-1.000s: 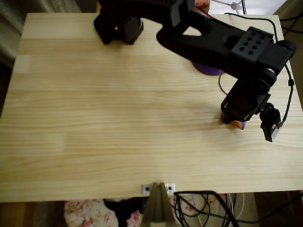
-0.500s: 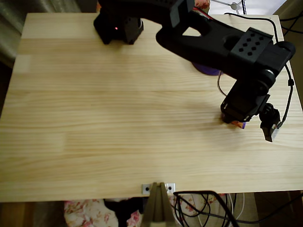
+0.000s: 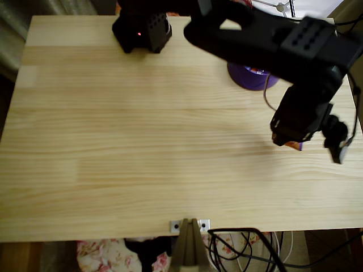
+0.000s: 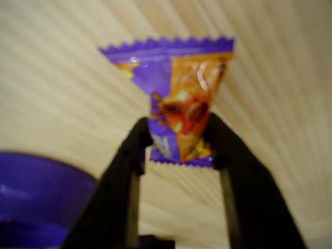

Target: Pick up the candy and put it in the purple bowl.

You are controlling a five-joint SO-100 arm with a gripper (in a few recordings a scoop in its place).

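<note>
The candy point(image 4: 179, 106) sits pinched between the two black fingers of the gripper point(image 4: 179, 137), which press against its lower half from either side in the wrist view. Most of the wrapper sticks out past the fingertips: the orange middle and the upper purple crimped edge with its zigzag cut stand clear above them, while the lower crimped edge lies between the fingers just below the tips. The wrapper looks squeezed narrower where the fingers bear on it. Behind it is the pale wood grain of the table point(image 4: 62, 93), blurred, so the candy seems to be held off the surface, though the picture is too soft to be sure.

In the overhead view the candy point(image 3: 294, 146) shows as a small orange and purple scrap at the lower end of the black arm point(image 3: 266, 45), near the table's right edge. The purple bowl point(image 3: 249, 78) stands further up the table, partly covered by the arm, and apart from the candy. In the wrist view its rim point(image 4: 36, 192) fills the lower left corner.
</note>
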